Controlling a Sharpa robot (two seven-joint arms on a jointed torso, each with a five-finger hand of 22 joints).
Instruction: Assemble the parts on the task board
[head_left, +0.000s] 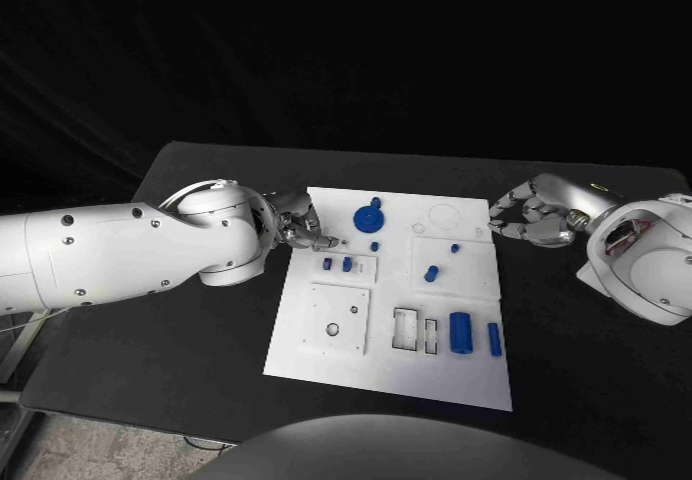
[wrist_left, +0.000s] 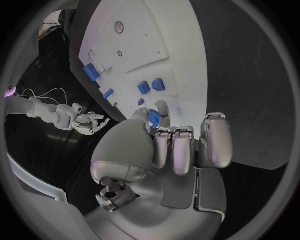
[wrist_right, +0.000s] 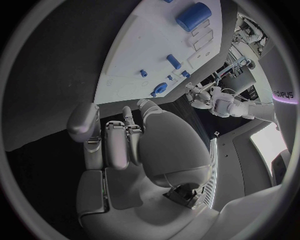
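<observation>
Several blue parts are sitting on the white board (head_left: 335, 345) in the middle of the black table (head_left: 159, 360). A round gear (head_left: 369, 218) is lying near the board's far edge, with a small peg (head_left: 375, 246) just below it. Two little blocks (head_left: 336, 264) are standing side by side in a raised square toward the board's left side. A short pin (head_left: 430, 272) is lying tilted in the middle panel, a tiny piece (head_left: 454, 247) beyond it. Near the front right, a fat cylinder (head_left: 460, 332) and a slim bar (head_left: 493, 339) are lying beside two open slots (head_left: 407, 329).

The left hand (head_left: 303, 228) is hovering at the board's left edge, just beside the gear, fingers curled in; whether it is pinching anything, I cannot tell. The right hand (head_left: 531, 218) is hanging just off the board's far right corner, fingers curled inward and holding nothing that can be seen.
</observation>
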